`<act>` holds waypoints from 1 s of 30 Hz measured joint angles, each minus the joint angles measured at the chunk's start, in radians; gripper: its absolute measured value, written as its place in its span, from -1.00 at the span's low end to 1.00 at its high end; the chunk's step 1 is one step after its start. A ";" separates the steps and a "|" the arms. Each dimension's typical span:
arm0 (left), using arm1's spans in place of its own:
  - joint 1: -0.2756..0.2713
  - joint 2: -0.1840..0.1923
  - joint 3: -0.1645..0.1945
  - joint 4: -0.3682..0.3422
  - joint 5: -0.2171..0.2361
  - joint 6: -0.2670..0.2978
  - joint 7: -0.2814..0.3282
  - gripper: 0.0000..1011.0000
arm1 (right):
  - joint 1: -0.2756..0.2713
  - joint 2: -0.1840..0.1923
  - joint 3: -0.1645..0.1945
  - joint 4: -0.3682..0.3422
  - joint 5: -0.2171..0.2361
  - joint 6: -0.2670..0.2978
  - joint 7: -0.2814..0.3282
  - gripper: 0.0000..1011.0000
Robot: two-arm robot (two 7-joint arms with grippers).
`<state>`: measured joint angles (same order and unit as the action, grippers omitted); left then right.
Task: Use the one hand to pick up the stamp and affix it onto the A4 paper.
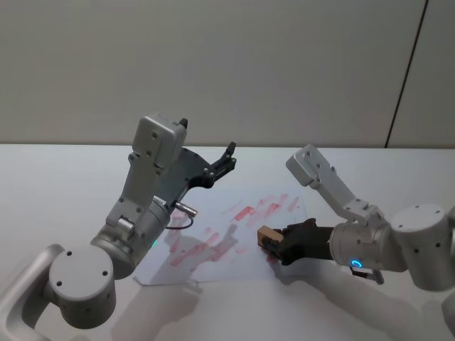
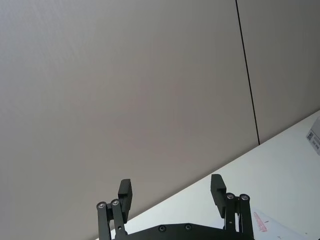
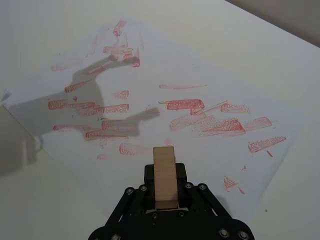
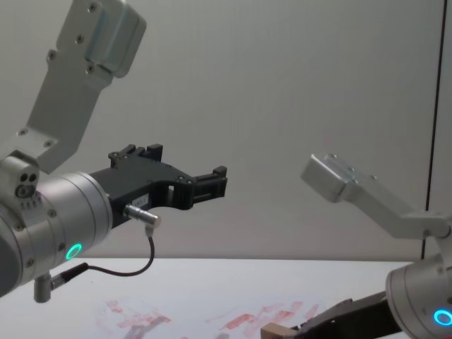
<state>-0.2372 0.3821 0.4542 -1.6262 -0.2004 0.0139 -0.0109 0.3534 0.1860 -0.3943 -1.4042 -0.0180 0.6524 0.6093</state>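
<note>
Right wrist view: my right gripper (image 3: 165, 181) clamps the stamp (image 3: 164, 167) over the A4 paper (image 3: 150, 70); pressing step judged due, needing square downward force; left gripper (image 1: 231, 156) parked high, fingers apart.

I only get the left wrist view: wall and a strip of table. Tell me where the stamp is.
Observer: The right hand holds the stamp, jaws shut on it.
Operator: My left hand is open in the air. Give me the stamp's place relative to the paper.
Observer: It is low over the paper, over its right half; I cannot tell whether it touches.
Operator: Report the sheet's state.
Observer: Smeared red marks cover much of it.
</note>
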 joint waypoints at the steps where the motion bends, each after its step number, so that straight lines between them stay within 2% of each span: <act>1: 0.000 0.000 0.000 0.000 0.000 0.000 0.000 0.98 | 0.002 0.000 -0.002 0.001 -0.006 0.004 0.004 -0.57; 19: 0.000 0.000 0.000 0.000 0.000 0.000 0.000 0.98 | 0.015 0.009 -0.004 0.000 -0.035 0.052 0.027 -0.57; 25: 0.000 0.000 0.000 0.000 0.000 0.000 0.000 0.98 | 0.013 0.015 0.005 -0.003 -0.017 0.050 0.004 -0.57; 30: 0.000 0.000 0.000 0.000 0.000 0.000 0.000 0.98 | 0.011 0.018 0.019 -0.010 0.014 0.025 -0.027 -0.57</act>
<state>-0.2371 0.3821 0.4542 -1.6262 -0.2004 0.0139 -0.0109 0.3640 0.2044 -0.3756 -1.4137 -0.0039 0.6774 0.5828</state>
